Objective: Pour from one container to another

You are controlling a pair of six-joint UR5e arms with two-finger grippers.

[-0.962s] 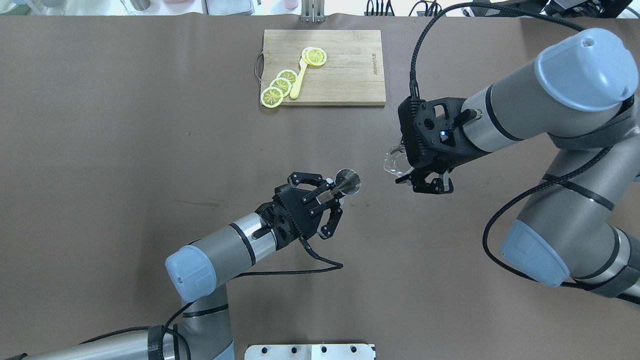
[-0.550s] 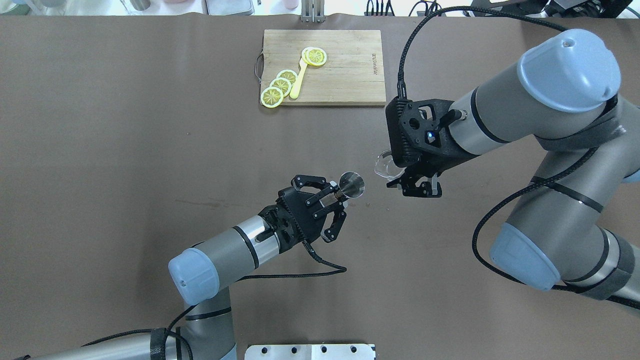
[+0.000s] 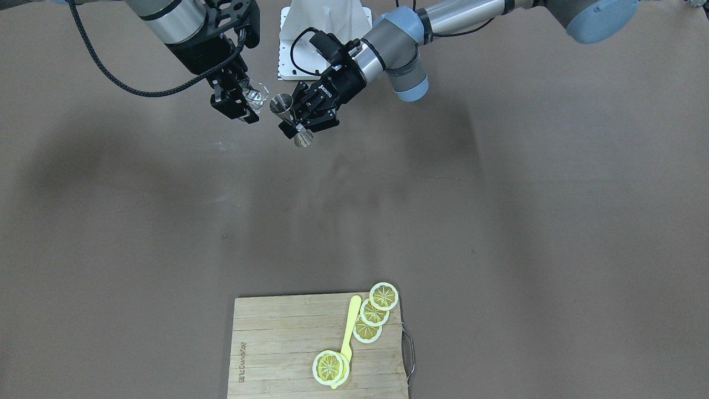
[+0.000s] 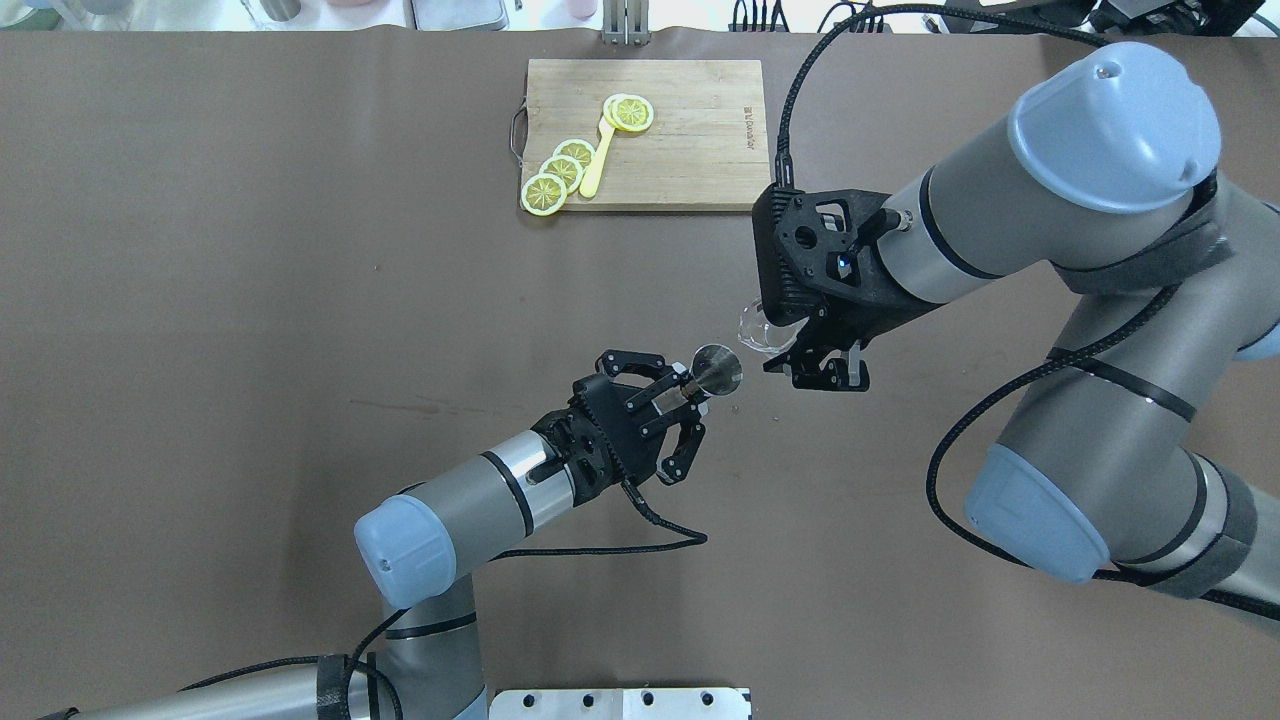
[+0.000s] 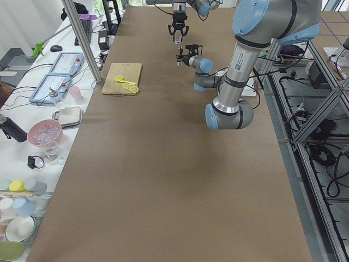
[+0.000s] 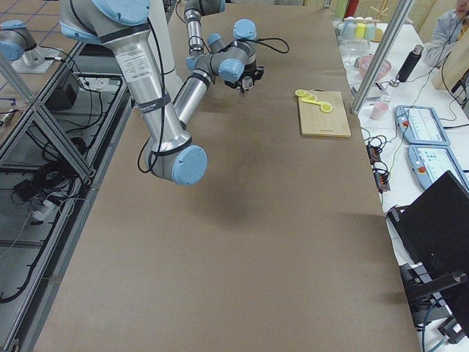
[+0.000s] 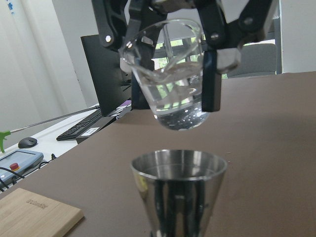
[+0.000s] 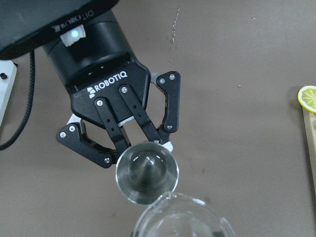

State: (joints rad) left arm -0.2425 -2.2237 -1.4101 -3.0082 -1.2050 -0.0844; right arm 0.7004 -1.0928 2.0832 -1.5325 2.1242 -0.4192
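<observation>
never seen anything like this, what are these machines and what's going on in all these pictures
These are two robot arms at a brown table, each ending in a two-finger gripper. The pictures show one moment from fixed cameras above, across and at both table ends, plus a camera on each wrist. The right gripper holds a clear glass cup just above and beside a steel jigger, which the left gripper grips upright at its waist. Nothing is pouring yet. Farther off lies a wooden cutting board with lemon slices and a yellow spoon.
</observation>
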